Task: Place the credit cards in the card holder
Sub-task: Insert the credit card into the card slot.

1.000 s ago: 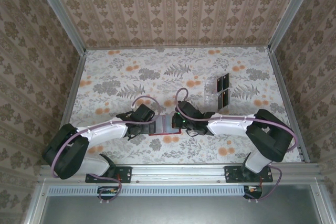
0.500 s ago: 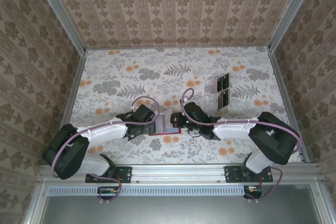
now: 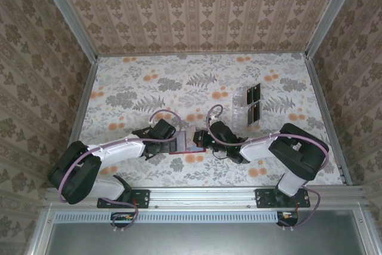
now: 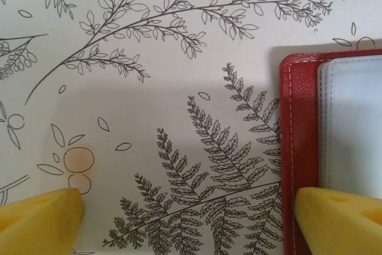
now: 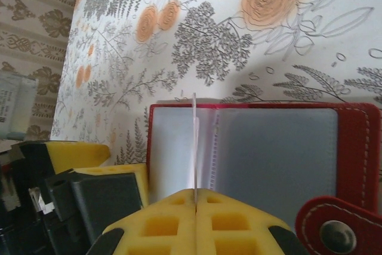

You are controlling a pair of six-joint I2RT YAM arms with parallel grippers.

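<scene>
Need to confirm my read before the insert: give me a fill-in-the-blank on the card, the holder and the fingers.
The right gripper pinches a thin pale ____, seen edge-on.
The card holder, lying open with clear sleeves showing, has a ____ cover.
The left gripper has its fingers ____, gripping nothing.
The clear rack stands on the ____ arm's side of the table.
Missing: card; red; open; right.

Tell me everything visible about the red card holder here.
The small red leather-look card holder lies open and flat on the floral table, between both arms. White stitching runs along its edge; clear plastic sleeves fill the inside; a rounded tab carries a metal snap. The open left gripper has one yellow finger at its edge. The right gripper pinches a thin white card edge-on over the sleeves.
</scene>
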